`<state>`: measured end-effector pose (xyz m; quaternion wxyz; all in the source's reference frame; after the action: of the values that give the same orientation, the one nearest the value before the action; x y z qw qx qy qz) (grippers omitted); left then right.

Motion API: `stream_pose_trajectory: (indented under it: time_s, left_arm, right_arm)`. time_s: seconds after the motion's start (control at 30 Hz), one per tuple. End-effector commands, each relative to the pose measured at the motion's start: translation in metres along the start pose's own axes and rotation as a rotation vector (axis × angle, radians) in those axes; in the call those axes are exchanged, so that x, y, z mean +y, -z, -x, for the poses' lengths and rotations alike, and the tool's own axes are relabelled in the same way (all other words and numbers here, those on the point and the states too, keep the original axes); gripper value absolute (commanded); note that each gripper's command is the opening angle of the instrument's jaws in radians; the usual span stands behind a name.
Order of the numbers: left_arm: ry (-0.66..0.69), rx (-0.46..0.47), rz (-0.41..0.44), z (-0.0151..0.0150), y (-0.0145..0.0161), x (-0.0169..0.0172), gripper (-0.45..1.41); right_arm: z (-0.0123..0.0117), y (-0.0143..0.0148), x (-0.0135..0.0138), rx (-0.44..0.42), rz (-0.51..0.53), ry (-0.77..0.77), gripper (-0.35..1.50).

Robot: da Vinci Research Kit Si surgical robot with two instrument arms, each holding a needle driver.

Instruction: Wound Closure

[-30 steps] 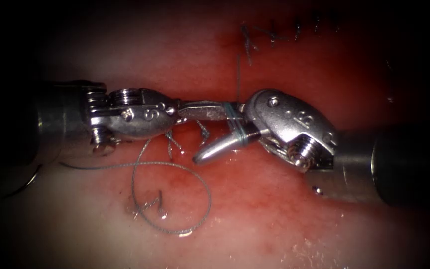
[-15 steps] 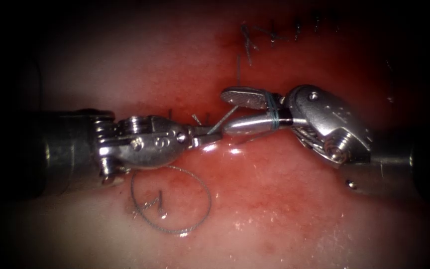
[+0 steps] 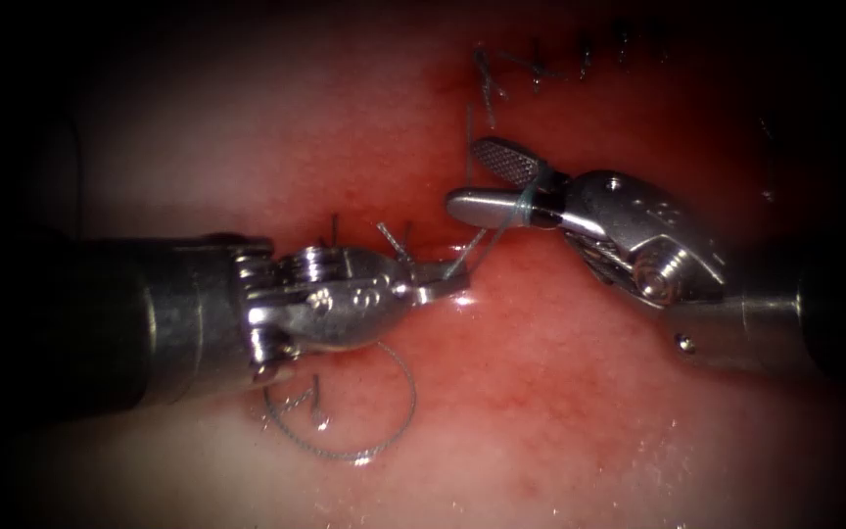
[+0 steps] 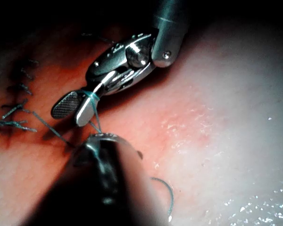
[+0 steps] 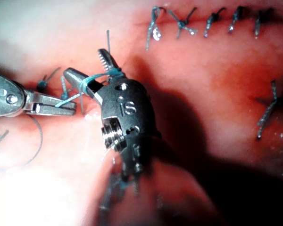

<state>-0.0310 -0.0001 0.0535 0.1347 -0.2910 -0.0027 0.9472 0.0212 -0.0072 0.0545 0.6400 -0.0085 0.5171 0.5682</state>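
Observation:
My left tool [image 3: 440, 284] comes in from the left, low over the red tissue [image 3: 540, 392], its jaws shut on the blue thread [image 3: 472, 250]. That thread rises taut to my right tool [image 3: 464, 176], whose jaws stand open with nothing between them. The thread is wound around both jaws near their hinge, as thread wraps [image 3: 531, 201]. In the left wrist view the right tool [image 4: 70, 115] shows the wraps [image 4: 90, 95] over the left tool's shaft [image 4: 104, 179]. In the right wrist view the thread [image 5: 68, 99] links the left tool [image 5: 70, 107] to the right tool [image 5: 84, 62].
A row of tied stitches [image 3: 580, 54] with cut ends runs along the closed cut behind the tools, also seen as stitches [image 5: 212, 19]. Short thread ends [image 3: 394, 235] stick up by the left tool. A slack thread loop [image 3: 394, 431] lies on the pale tissue in front.
The left tool has moved a little to the right, holding the thread. The right tool has lifted up and to the right, the wraps staying on its jaws.

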Motion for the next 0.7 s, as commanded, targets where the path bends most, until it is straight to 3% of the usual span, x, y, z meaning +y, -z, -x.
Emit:
stream_pose_trajectory:
  time_s: [0.03, 0.13, 0.2, 0.23, 0.47, 0.53, 0.57, 0.7]
  left_arm:
    - [0.000, 0.001, 0.000, -0.0003, -0.0009, 0.0000, -0.45]
    - [0.005, -0.003, -0.005, -0.0006, -0.0014, -0.0003, -0.45]
    - [0.008, -0.006, -0.004, -0.0007, -0.0016, -0.0005, -0.45]
    - [0.008, -0.006, -0.005, -0.0007, -0.0017, -0.0006, -0.45]
    - [0.008, -0.010, 0.000, -0.0003, -0.0018, -0.0015, -0.45]
    - [0.007, -0.009, 0.001, -0.0001, -0.0018, -0.0018, -0.45]
    - [0.006, -0.011, 0.004, 0.0000, -0.0018, -0.0018, -0.45]
    - [0.003, -0.020, 0.019, 0.0007, -0.0009, -0.0028, -0.45]
  right_arm:
    - [0.0009, -0.0007, -0.0002, -0.006, 0.018, 0.003, 1.11]
    - [0.0012, -0.0013, -0.0004, -0.033, 0.077, 0.010, 1.23]
    - [0.0015, -0.0018, -0.0005, -0.047, 0.081, -0.002, 1.15]
    - [0.0018, -0.0022, -0.0005, -0.060, 0.073, -0.020, 0.96]
    - [0.0022, -0.0039, -0.0003, -0.066, 0.082, -0.044, 0.93]
    - [0.0025, -0.0043, -0.0007, -0.064, 0.077, -0.043, -0.13]
    - [0.0027, -0.0042, -0.0009, -0.063, 0.077, -0.042, -0.35]
    - [0.0030, -0.0033, -0.0020, -0.070, 0.096, -0.056, -0.35]
